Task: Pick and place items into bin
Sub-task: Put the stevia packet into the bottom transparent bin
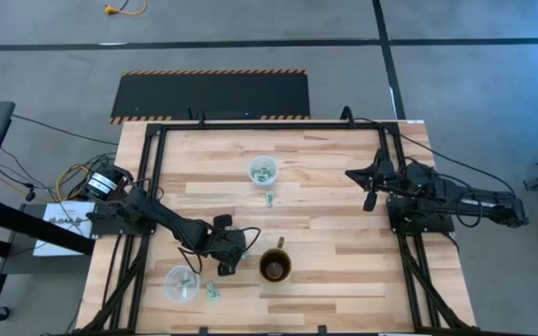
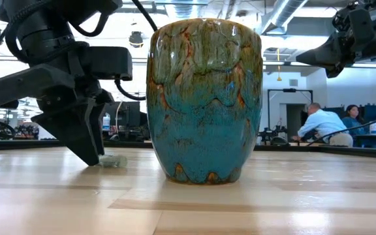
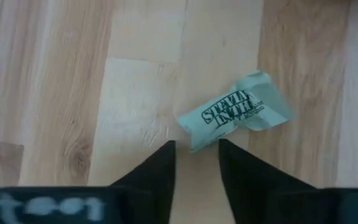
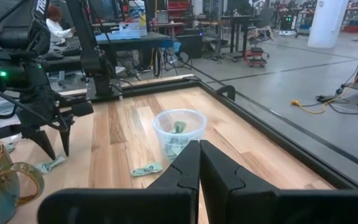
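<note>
High view: left gripper is low on the pale wooden table, beside the glazed brown mug; the packet is hidden there.

Low view: fingertips touch down just beside a pale scrap, prob. the same one.

Left wrist view: crumpled pale green printed wrapper lies flat, just past slightly parted fingers, ungripped.

Right wrist view: right gripper closed, empty, facing a clear plastic cup.
</note>
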Controlling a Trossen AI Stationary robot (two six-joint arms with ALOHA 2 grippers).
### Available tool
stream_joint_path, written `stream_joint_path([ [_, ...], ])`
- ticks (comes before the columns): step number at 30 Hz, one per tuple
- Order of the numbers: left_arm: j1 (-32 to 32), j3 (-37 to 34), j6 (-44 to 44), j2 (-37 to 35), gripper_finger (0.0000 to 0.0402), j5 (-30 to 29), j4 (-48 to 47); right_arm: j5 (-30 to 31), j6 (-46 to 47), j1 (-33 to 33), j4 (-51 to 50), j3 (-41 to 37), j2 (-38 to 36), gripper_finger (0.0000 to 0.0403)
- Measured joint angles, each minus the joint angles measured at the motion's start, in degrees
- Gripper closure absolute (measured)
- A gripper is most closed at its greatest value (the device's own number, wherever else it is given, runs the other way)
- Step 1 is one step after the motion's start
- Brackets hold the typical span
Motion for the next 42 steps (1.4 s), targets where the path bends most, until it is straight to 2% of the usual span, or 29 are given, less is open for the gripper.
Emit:
stream_joint_path([
  [7,0.03,-0.11,4.8,0.09,0.0391,-0.07,2.18,0.0,0.0,0.0,0.0,0.0,0.0,0.0403],
  [16,0.18,-0.2,4.99,0.2,0.0401,-4.1,2.24,0.0,0.0,0.01,0.02,0.0,0.0,0.0403],
  [22,0.05,-0.2,4.44,-2.08,0.0402,-4.46,-1.07,0.0,0.0,0.01,0.02,0.0,0.0,0.0403],
  [26,-0.01,-0.2,1.84,-7.27,0.0401,-6.59,-5.29,0.0,0.0,0.0,0.02,0.0,-0.02,0.0403],
  [32,-1.73,-0.12,-1.8,-19.92,0.0401,-8.41,-10.89,0.0,0.0,0.0,-0.06,0.0,0.0,0.0403],
  [38,-6.66,-0.07,-4.66,-32.47,0.0401,-1.69,-13.84,0.0,0.0,0.01,-0.79,0.0,-0.02,0.0403],
  [42,-11.24,-0.04,-12.18,-38.89,0.0401,4.29,-17.56,0.0,0.0,0.0,-1.16,0.0,-0.02,0.0403],
])
